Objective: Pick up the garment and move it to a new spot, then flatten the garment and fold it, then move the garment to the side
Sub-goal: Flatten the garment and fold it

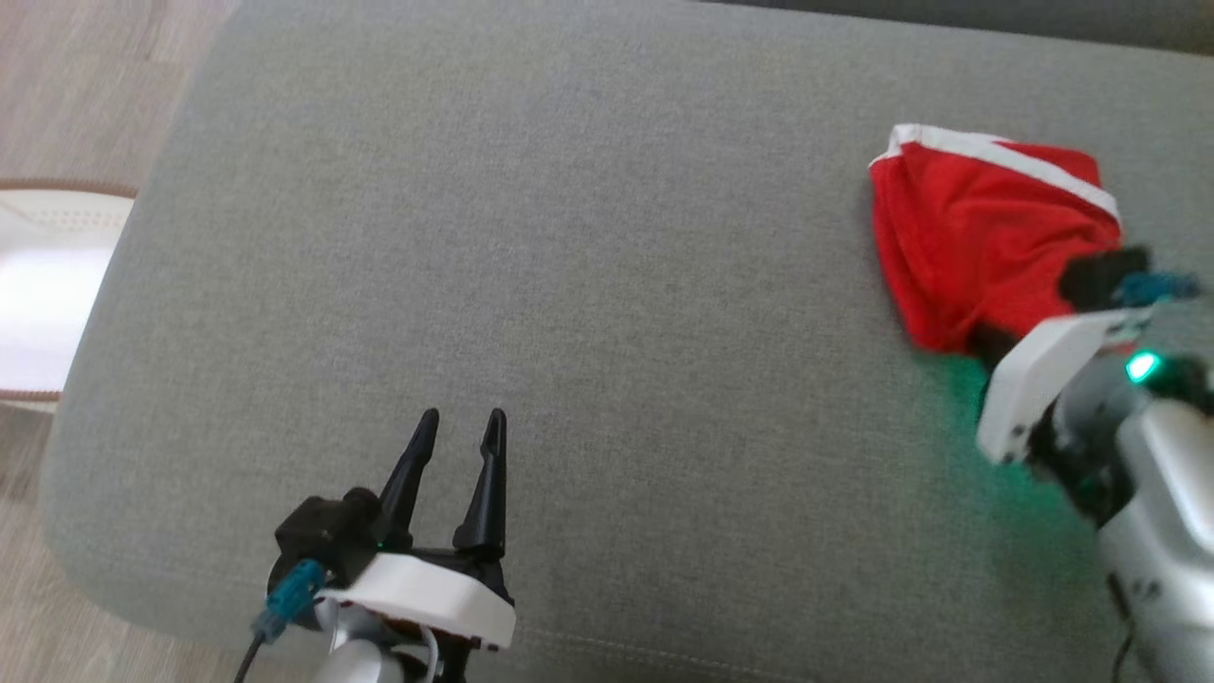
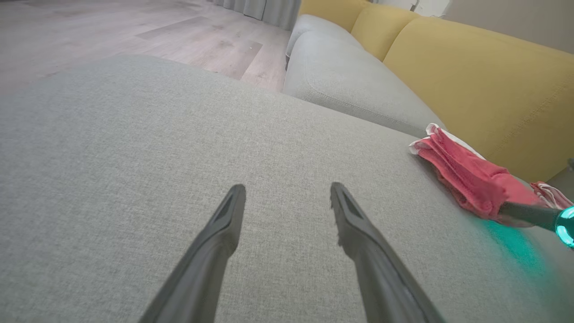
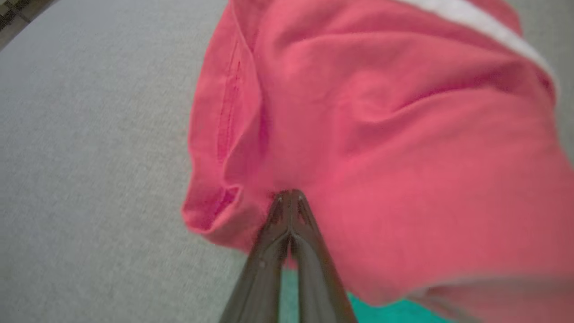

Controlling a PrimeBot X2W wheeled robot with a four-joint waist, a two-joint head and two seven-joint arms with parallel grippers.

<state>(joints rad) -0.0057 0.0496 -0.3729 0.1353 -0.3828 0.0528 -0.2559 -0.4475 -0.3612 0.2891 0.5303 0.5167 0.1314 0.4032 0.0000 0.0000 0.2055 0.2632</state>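
Garment (image 1: pixel 977 228) pinched at its 6 o'clock edge by right pincer (image 3: pixel 290 195); left pincer (image 1: pixel 462 422) wide, empty, well apart at 8 o'clock.

grey cushion (image 1: pixel 569 237) lies open left of the red garment (image 1: pixel 977 237); yellow backrest (image 2: pixel 471 76) rises just behind it.

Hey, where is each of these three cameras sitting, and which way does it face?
Head view: on the head, looking down on the grey cushion; open left gripper lower left, right wrist at the right.
Left wrist view: on the left wrist, looking along its spread fingers across the cushion toward the yellow backrest.
Right wrist view: on the right wrist, looking along the right gripper, shut on the red garment.
Shared: all three show the garment.
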